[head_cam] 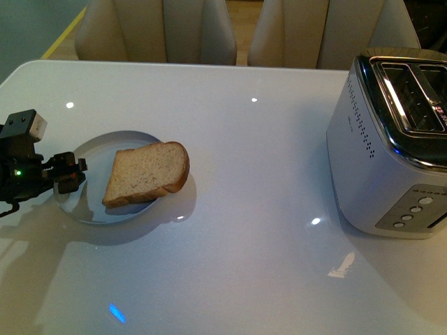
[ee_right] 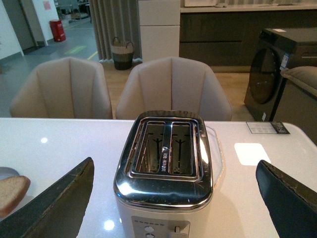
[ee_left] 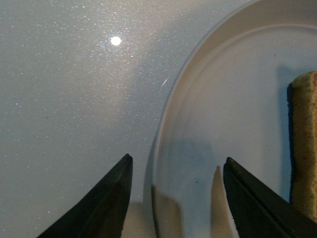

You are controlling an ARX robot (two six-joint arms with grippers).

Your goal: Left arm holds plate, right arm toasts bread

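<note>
Surface: glossy white table (head_cam: pixel 244 209), with ceiling lights reflected as bright spots.
Background: two beige upholstered chairs (head_cam: pixel 157 31) at the far edge. The right wrist view also shows a dark front-loading washing machine (ee_right: pixel 277 74) and a wicker basket (ee_right: pixel 122 52) on the floor beyond.
Toaster: silver two-slot toaster (head_cam: pixel 391 146), upright at the right side of the table. Both slots are empty, and there is a row of round buttons on its near end.
Plate: small round pale blue-grey plate (head_cam: pixel 94 164) with a low rim, flat on the table at the left, well apart from the toaster.
Bread: one light brown bread slice (head_cam: pixel 148 173) with a darker crust. It lies on the right half of the plate, its rounded top overhanging the rim toward the toaster.
Left gripper: black left gripper (head_cam: pixel 70 173) at the plate's left edge, closing. Its jaws are spread and straddle the rim, one finger over the table and the other over the plate floor. It is not clamped on the rim.
Right gripper: right gripper (ee_right: pixel 174 163) is out of the front view. In its wrist view the jaws are spread wide and hold nothing, with the toaster framed between them.
</note>
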